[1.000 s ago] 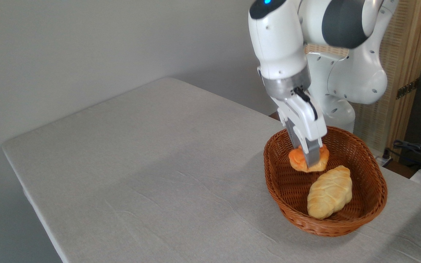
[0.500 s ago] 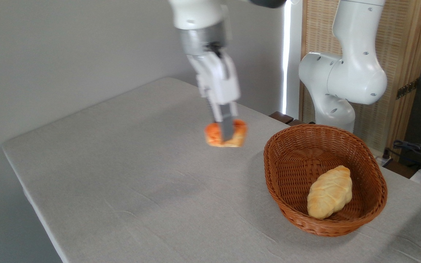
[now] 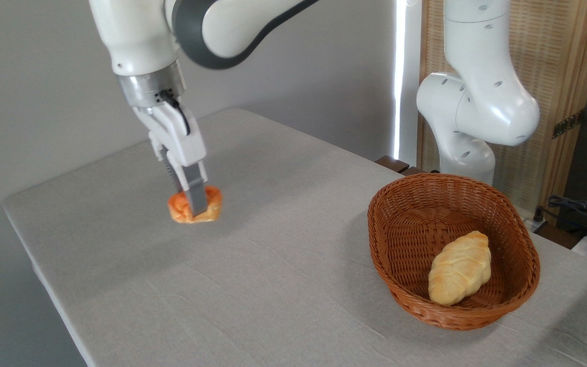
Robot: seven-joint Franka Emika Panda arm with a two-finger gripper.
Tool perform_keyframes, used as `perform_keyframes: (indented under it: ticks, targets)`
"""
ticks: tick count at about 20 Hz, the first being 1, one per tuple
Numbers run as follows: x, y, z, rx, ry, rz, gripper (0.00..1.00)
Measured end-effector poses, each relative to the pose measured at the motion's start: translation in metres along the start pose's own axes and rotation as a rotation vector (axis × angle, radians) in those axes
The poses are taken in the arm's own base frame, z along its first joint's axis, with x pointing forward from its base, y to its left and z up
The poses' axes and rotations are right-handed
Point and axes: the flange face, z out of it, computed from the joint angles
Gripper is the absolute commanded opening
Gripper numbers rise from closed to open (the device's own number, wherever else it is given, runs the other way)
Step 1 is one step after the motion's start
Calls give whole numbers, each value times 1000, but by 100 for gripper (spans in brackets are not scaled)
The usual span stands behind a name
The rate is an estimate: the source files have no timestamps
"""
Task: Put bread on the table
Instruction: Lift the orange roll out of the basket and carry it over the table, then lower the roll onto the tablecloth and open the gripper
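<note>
Camera view from the fixed side shows the bread [image 3: 195, 206], a small orange bun with a lobed top, pinched between the fingers of the hand [image 3: 195, 204], which is closed on its middle from above. It hangs well above the tabletop [image 3: 283, 244], toward the left edge and well apart from the wicker basket [image 3: 390, 285]; its underside is clear of the cloth. It looks light and soft, likely to dent under a hard squeeze, so a gentle hold across the widest part of the body suits it, and it should settle flat without rolling. In the basket near the right edge lies a pale braided loaf [image 3: 459, 267].
</note>
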Motion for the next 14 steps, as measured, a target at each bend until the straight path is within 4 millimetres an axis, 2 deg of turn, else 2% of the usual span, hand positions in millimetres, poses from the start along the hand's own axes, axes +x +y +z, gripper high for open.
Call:
perform_keyframes:
  ticks: [1,2,8,14]
  targets:
    - [3,-2,2,6,12,-7,78]
    - [4,-5,2,11,21,-10,100]
    - [6,-5,-1,16,30,-8,100]
    - [19,5,18,-11,10,21,100]
